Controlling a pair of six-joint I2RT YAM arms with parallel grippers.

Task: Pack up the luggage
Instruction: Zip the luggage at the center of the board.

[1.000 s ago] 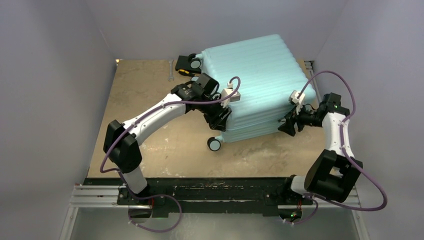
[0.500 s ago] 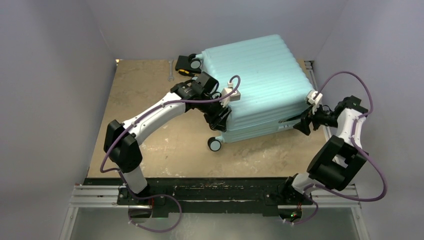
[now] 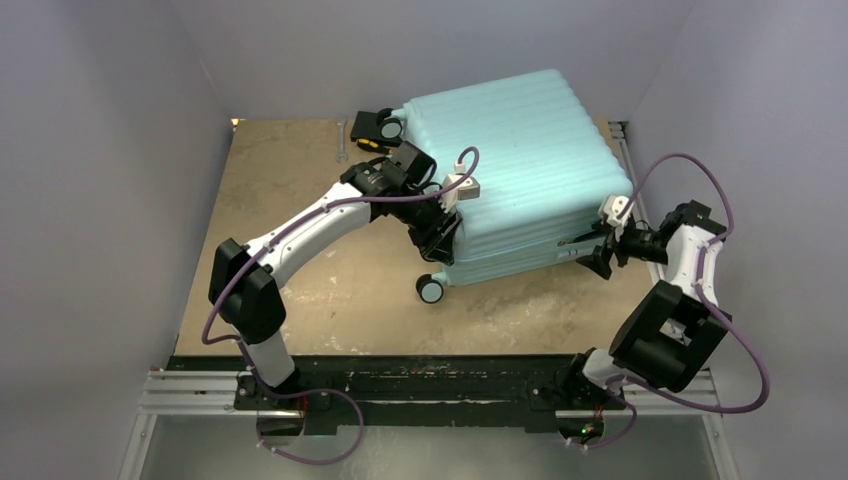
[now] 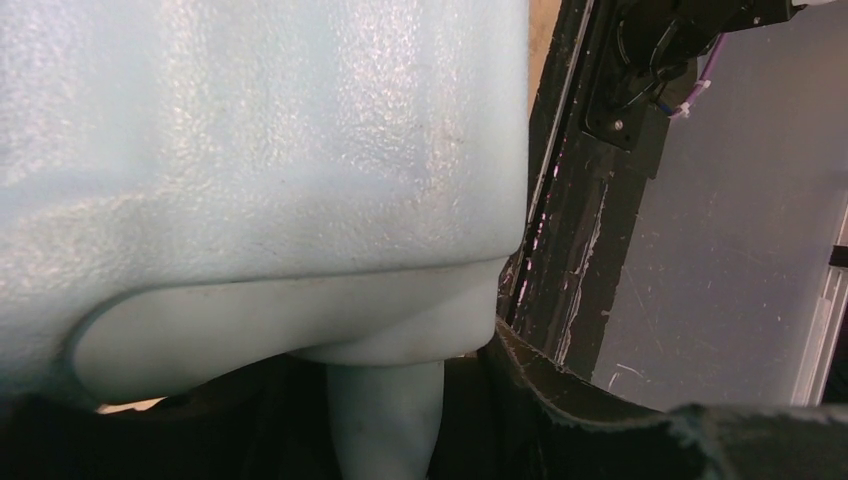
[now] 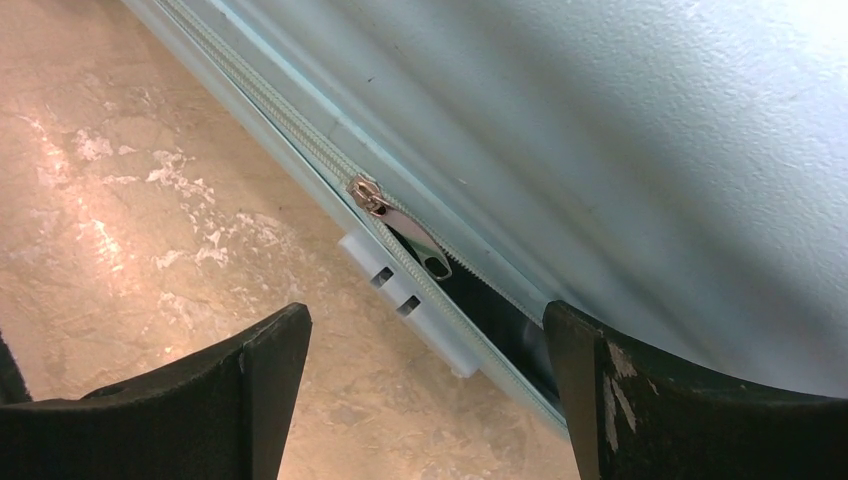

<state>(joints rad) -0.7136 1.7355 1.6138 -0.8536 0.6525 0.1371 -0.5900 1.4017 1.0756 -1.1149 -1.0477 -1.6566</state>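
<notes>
Right gripper (image 5: 425,320): jaws wide, empty, just short of the near right side of the luggage (image 3: 520,150), with the zipper pull (image 5: 405,225) in line between them beside a dark gap in the seam. Left gripper (image 3: 440,235): half closed round a pale part at the near left corner, just above a wheel (image 3: 430,289). Luggage lies flat, ribbed shell up, on the far right of the table (image 3: 290,180).

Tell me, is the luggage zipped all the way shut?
Not fully: past the zipper slider a dark gap shows between the luggage halves.
</notes>
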